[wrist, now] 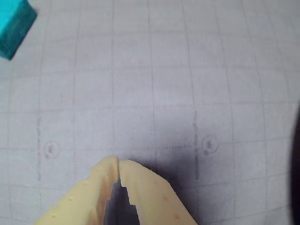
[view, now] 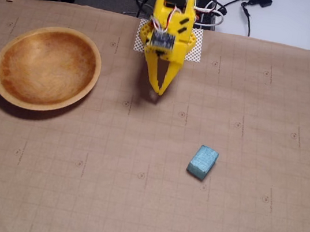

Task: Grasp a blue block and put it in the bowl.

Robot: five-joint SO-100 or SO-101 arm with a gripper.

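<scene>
Arm body: bright yellow plastic arm [view: 171, 13], black motor block at top
Wiring: red, white and black cables
Gripper: two tapering yellow fingers [view: 159, 91], pale, small dimples in wrist view [wrist: 118, 169]

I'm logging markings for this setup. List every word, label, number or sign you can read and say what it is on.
No readable text.
Paper mat: printed grid with small circled marks at crossings, too small and blurred to read in both views.
Gripper, blue block, bowl: no lettering visible.
</scene>
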